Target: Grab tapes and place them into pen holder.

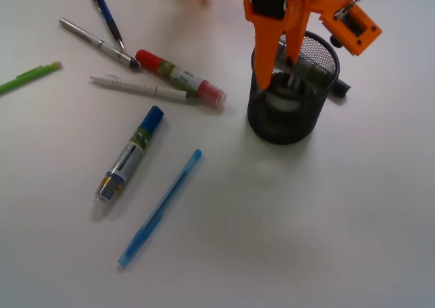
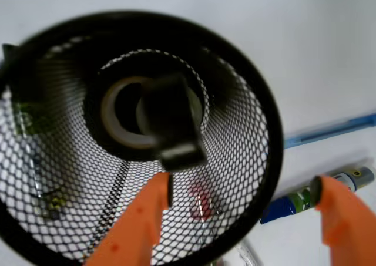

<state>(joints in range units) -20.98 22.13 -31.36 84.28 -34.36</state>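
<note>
Tapes (image 2: 126, 116) lie in the pen holder (image 1: 293, 90) — my gripper (image 2: 241, 198) hangs released above; I see none left on the table (image 1: 306, 219).

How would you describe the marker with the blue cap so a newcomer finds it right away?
Start at the black mesh pen holder and look left to the scattered pens. The blue-capped marker lies just below the red-capped marker, above the thin blue pen. It alone is thick, with a blue cap.
</note>
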